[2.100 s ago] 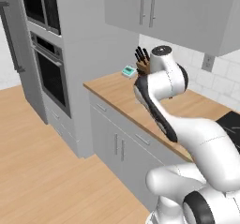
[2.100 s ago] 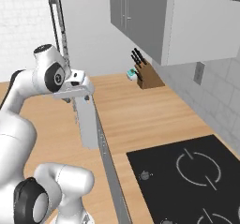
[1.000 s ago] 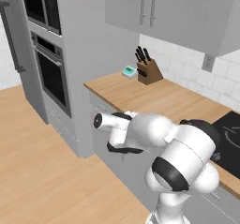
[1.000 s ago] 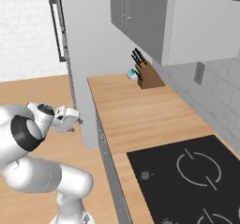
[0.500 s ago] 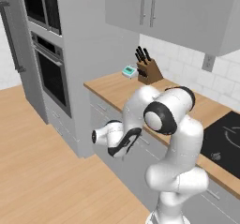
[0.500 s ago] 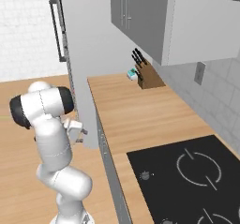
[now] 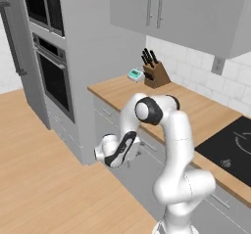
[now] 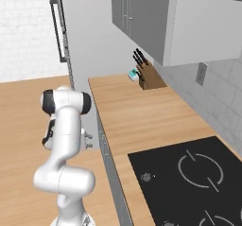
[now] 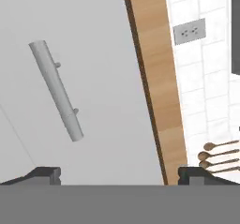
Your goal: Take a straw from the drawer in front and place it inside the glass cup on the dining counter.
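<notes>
A flat light-grey drawer [image 9: 103,54] front stands shut in the hand view, its slim bar handle [image 9: 56,91] running slantwise at the left. My gripper [image 9: 121,175] faces this panel a short way off, with its fingertips [image 9: 46,174] spread wide and nothing between them. In the left base view the gripper [image 7: 133,153] hangs low against the cabinet fronts under the wall-side worktop [image 7: 196,105]. From the right base view the gripper [image 8: 87,141] sits just left of the worktop edge. The straw is hidden. The glass cup and the dining counter are out of view.
A knife block [image 7: 154,74] and a small teal item [image 7: 134,74] stand at the worktop's far end. A black cooktop [image 8: 189,178] lies at the near right. A tall oven column [image 7: 49,66] rises on the left, with wooden floor [image 7: 39,179] beside it. Wall cabinets [image 7: 196,12] hang above.
The arm has folded down from above the worktop to the cabinet fronts, and the hand has turned to face the drawer front. The jaws stayed wide apart.
</notes>
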You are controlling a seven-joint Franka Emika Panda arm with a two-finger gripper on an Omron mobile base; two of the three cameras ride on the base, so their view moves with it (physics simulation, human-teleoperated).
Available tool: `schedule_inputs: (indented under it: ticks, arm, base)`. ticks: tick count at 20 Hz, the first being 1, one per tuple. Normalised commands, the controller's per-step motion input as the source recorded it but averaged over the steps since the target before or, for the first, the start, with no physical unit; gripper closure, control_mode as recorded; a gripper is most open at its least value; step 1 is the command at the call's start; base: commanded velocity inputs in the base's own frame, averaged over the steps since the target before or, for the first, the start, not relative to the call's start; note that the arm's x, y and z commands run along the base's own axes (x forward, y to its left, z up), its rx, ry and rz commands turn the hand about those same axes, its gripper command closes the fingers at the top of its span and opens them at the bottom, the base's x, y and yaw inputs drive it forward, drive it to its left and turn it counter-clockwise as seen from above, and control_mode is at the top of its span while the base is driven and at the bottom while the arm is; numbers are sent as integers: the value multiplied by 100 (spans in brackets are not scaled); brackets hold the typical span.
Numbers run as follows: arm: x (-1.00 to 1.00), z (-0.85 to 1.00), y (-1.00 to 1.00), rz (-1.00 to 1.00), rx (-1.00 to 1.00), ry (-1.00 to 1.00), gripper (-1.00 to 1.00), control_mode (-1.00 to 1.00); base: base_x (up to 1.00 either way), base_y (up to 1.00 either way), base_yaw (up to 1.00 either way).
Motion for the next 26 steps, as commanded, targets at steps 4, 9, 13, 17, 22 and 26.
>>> schedule_inputs:
  ticks: [4,9,13,17,22,26]
  arm:
    - [52,-21,-41,0,-7,2,-100,-100]
    - [50,-29,-53,0,0,8,-100,-100]
    - [26,-20,-48,0,0,7,-100,-100]
    - [8,-23,-34,4,6,11,-100,-100]
    - [3,-27,-24,7,10,8,-100,-100]
    - [5,-14,-27,10,8,0,-100,-100]
  base:
    - [0,0,0]
    - [0,0,0]
    - [0,0,0]
    - [0,0,0]
    - [0,0,0]
    - [0,0,0]
